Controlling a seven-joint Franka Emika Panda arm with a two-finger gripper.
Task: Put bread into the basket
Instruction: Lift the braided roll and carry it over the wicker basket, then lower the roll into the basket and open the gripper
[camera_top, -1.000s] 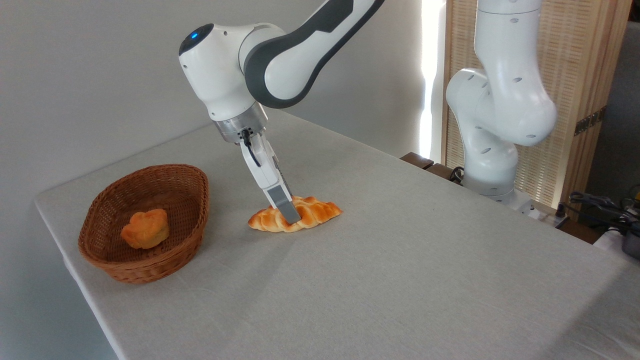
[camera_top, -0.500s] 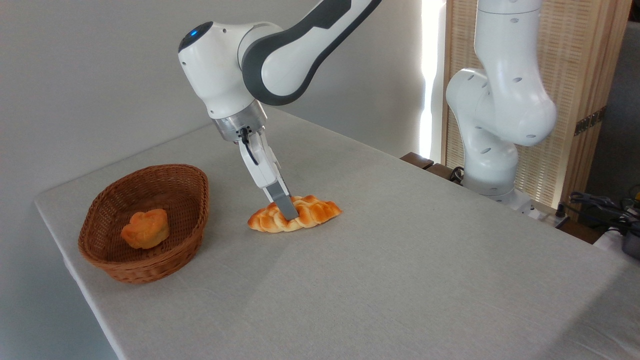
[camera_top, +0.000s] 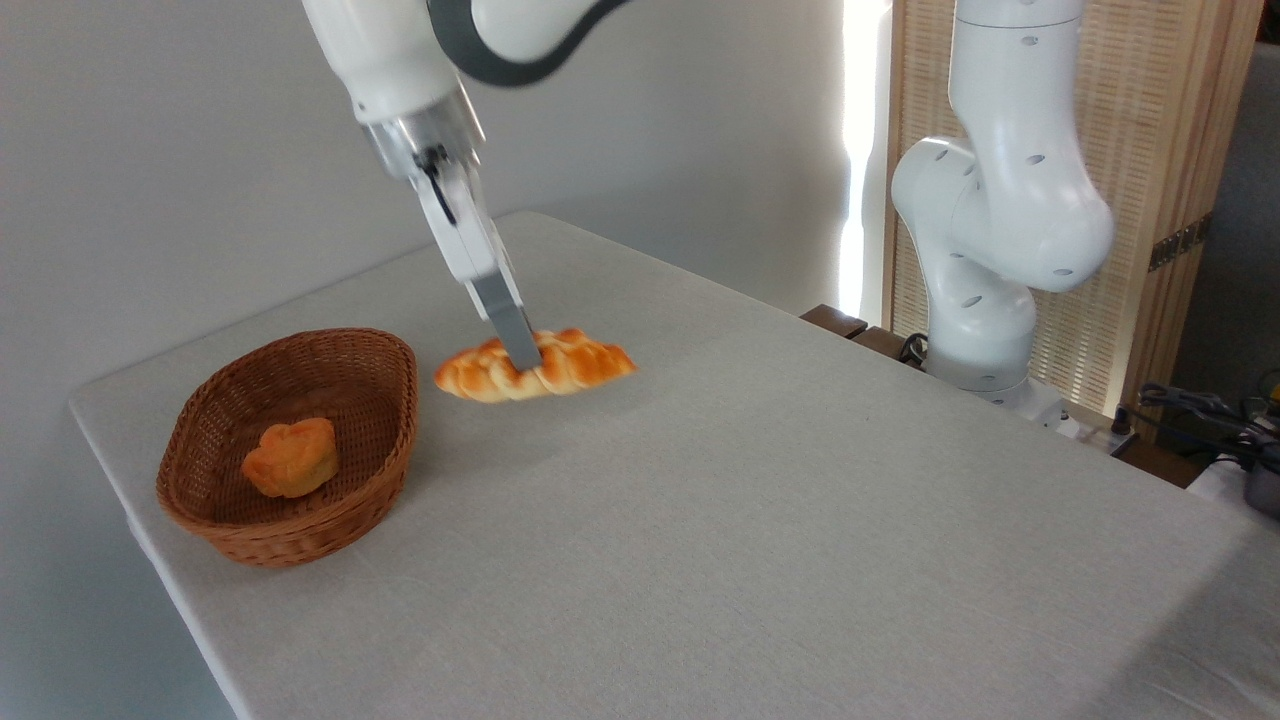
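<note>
1. The gripper (camera_top: 524, 352) is clamped across the middle of the bread (camera_top: 535, 366), which hangs level in the air at centre-left of the frame, just right of the basket (camera_top: 375, 345).
2. Carry it left with the grip firm, high enough for the pointed left end to clear the near rim.
3. A bun (camera_top: 292, 458) sits in the lower left of the basket; aim for the bare upper right.
4. Lower before letting go, with the loaf lined up along the oval.

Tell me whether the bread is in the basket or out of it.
Out. The bread hangs in the gripper above the table, right of the basket, which holds only a bun.
</note>
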